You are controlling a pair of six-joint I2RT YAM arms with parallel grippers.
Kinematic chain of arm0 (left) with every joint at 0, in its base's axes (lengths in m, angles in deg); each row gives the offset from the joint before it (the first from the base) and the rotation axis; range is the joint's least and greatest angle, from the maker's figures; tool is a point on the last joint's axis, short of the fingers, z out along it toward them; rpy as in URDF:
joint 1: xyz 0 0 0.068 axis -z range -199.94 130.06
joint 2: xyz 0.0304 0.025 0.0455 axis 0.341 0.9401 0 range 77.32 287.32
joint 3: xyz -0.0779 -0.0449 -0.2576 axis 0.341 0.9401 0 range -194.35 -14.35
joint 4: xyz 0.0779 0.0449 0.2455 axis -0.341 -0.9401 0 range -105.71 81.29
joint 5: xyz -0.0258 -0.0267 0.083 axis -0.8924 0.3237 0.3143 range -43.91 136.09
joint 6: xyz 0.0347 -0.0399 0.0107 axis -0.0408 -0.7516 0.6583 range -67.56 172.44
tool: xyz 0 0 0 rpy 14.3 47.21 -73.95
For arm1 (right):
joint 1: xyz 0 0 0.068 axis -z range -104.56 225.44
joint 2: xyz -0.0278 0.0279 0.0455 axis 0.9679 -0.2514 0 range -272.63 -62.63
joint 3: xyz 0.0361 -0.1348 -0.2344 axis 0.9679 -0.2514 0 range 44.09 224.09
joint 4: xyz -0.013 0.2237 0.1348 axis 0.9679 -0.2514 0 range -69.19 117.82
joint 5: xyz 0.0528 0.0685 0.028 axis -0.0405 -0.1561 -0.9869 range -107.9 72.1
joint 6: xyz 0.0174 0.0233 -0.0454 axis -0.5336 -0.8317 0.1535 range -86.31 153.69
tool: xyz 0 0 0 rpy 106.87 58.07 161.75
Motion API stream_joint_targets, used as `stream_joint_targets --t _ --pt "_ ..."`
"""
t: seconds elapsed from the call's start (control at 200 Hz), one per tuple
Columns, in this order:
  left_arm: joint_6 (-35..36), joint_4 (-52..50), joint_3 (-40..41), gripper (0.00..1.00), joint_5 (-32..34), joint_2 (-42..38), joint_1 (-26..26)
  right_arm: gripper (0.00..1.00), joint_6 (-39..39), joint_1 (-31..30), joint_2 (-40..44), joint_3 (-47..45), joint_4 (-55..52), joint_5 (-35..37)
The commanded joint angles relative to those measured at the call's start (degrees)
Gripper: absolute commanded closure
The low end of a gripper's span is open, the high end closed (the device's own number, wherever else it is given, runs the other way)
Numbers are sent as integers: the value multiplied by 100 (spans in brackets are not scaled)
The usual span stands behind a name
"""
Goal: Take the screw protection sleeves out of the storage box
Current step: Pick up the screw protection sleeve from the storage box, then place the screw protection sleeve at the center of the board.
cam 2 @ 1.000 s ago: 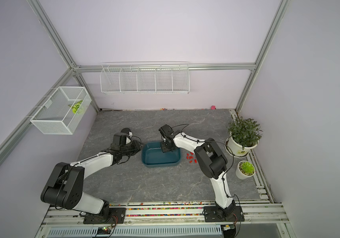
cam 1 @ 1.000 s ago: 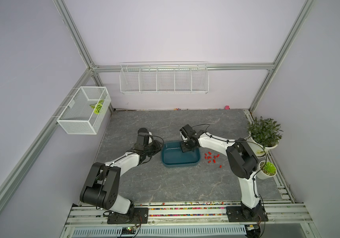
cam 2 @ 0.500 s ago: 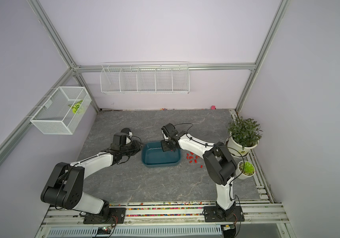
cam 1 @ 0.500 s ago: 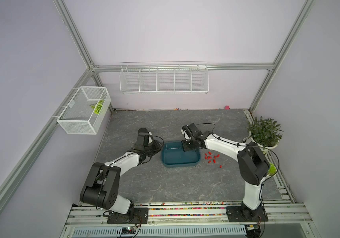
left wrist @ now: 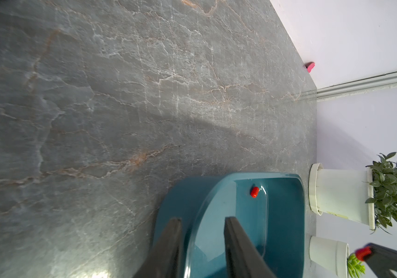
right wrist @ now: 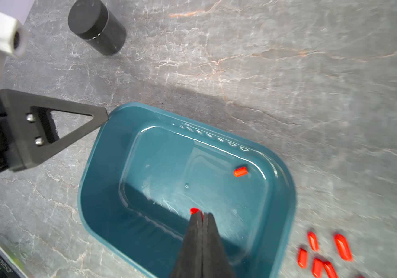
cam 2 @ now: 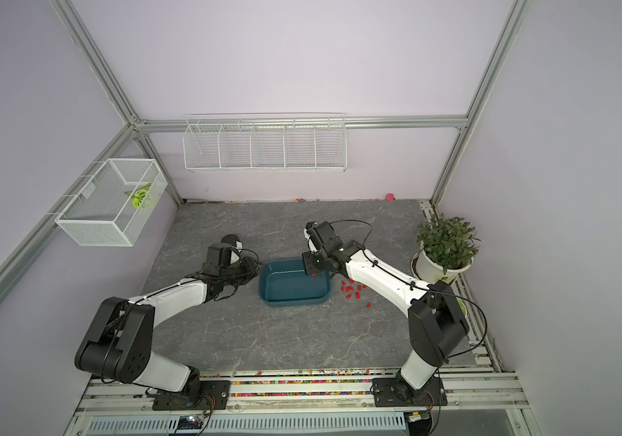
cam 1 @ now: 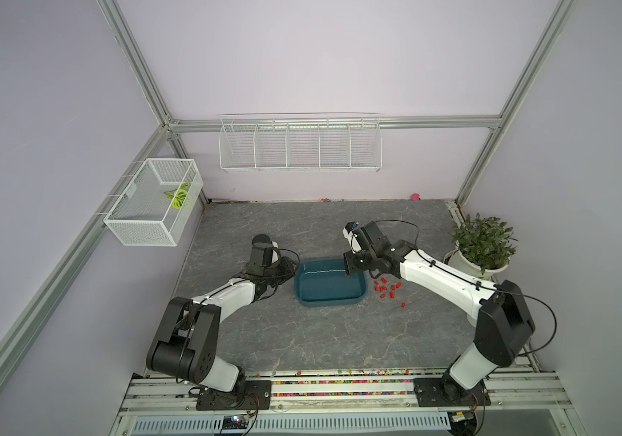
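The teal storage box (cam 1: pixel 330 301) (cam 2: pixel 290 302) sits mid-table. My left gripper (left wrist: pixel 202 220) (cam 1: pixel 290 269) is part open over the rim of its left end, one finger inside and one outside. My right gripper (right wrist: pixel 202 214) (cam 1: pixel 351 268) hangs over the box's far right corner, shut with a red screw protection sleeve (right wrist: pixel 194 211) pinched at its tip. That held sleeve (left wrist: pixel 363 251) also shows in the left wrist view. One sleeve (right wrist: pixel 240 171) (left wrist: pixel 254 191) lies on the box floor. Several sleeves (cam 1: pixel 387 288) (cam 2: pixel 353 288) (right wrist: pixel 318 250) lie on the table just right of the box.
A black cup (cam 1: pixel 260 239) (right wrist: pixel 96 26) stands behind my left wrist. A potted plant (cam 1: pixel 483 241) (left wrist: pixel 342 195) stands at the right edge. Wire baskets (cam 1: pixel 300 145) (cam 1: pixel 154 202) hang on the back and left walls. Coloured beads (cam 1: pixel 339 383) line the front rail.
The right arm's elbow has swung out to the right, and its gripper has shifted slightly right over the box, still shut. The left arm and the box have not moved.
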Motion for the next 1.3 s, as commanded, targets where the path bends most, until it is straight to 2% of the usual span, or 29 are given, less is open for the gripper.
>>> stream_joint_targets --t 0.0,0.215,0.505,0.855,1.295 --pt "86 7 -185 63 -35 73 22 97 96 208 367 -297 -270 159" --pt "92 10 -193 63 -36 76 23 97 3 639 909 -828 -303 295" --pt "78 7 -195 63 -33 91 16 96 66 1304 1148 -1219 -363 -158" --pt "80 6 -198 63 -32 86 16 95 92 1558 607 -1375 -75 -324" --pt "78 42 -190 63 -25 74 22 95 242 1720 -298 -978 -253 -377"
